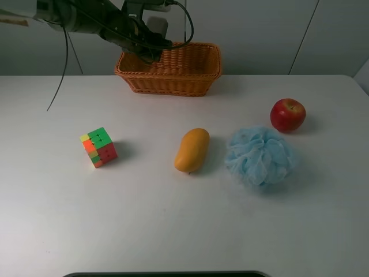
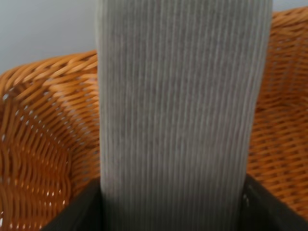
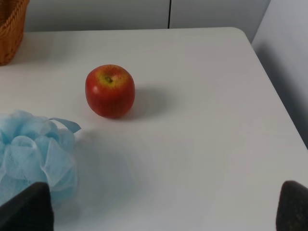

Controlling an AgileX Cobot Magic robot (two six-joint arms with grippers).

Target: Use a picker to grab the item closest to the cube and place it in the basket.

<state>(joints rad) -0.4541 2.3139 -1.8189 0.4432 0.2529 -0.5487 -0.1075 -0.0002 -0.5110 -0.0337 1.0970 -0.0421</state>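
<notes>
The multicoloured cube (image 1: pixel 98 147) sits on the white table at the left. My left gripper (image 1: pixel 151 51) hangs over the left part of the wicker basket (image 1: pixel 173 78). It is shut on a grey ribbed item (image 2: pixel 178 106), which fills the left wrist view between the dark fingers (image 2: pixel 72 211), with the basket's weave (image 2: pixel 38 144) behind it. The grey item (image 1: pixel 157 26) shows only partly in the high view. My right gripper (image 3: pixel 159 207) is open and empty, held back in front of the blue bath pouf (image 3: pixel 33 159); it is outside the high view.
A yellow mango (image 1: pixel 192 150) lies mid-table, right of the cube. The blue bath pouf (image 1: pixel 259 156) lies to its right, with a red apple (image 1: pixel 287 114) behind it. The apple (image 3: pixel 110 90) also shows in the right wrist view. The table's right edge (image 3: pixel 276 96) is near.
</notes>
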